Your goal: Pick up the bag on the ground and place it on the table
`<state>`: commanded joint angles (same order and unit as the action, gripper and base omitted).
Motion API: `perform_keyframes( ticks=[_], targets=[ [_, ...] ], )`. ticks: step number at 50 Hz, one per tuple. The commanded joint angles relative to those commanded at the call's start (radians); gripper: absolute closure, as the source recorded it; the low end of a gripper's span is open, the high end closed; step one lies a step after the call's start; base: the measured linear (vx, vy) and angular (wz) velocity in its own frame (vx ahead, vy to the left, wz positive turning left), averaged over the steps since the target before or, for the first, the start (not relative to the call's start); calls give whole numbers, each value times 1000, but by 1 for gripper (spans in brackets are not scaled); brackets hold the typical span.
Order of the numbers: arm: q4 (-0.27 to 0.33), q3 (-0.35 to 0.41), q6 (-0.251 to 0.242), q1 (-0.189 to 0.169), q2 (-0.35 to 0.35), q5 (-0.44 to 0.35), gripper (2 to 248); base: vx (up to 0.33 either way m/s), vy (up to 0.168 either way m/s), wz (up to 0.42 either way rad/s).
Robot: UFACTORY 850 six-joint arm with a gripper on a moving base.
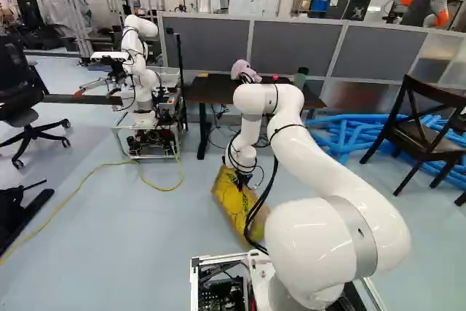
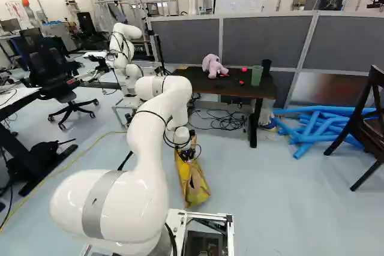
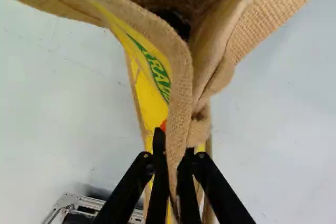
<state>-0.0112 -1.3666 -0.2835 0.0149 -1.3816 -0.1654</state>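
My gripper [image 1: 242, 184] is clenched on the bag [image 1: 234, 207]: in the wrist view one finger stands on each side of a folded strip of its tan rim, pinching the cloth between them. The mouth of the bag gapes ahead of my fingers, with a dark hollow inside, and its yellow printed side shows beside the rim. My arm [image 2: 150, 148] reaches out and down to it, short of the worktop [image 2: 240, 86]. The bag hangs below my grip, long and tilted, over the pale floor [image 1: 145, 253] — its lower end seems to rest there, though I can't be certain from these angles. It is not on the worktop, which stands beyond it and carries a pink toy [image 2: 212, 65], a green cup [image 2: 257, 76] with a dark cup [image 2: 266, 66] just behind, and some small red things [image 2: 242, 82]. Loose cables [image 2: 225, 120] lie on the floor under the worktop, and a grey partition [image 2: 258, 40] runs behind. Blue tubes [image 2: 312, 125] are piled at the right of the right base view, near a dark wooden chair [image 1: 424, 138]. At the left of the left base view I see another robot [image 1: 138, 49] on its cart — and farther left, a black office chair [image 1: 22, 103].
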Motion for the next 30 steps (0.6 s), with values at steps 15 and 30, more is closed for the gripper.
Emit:
perform_keyframes(
  ticks=[15,30],
  targets=[
    [-48,59,0,10,60,0,229,0,0,0],
    [-64,118,0,20,120,11,229,0,0,0]
  ],
)
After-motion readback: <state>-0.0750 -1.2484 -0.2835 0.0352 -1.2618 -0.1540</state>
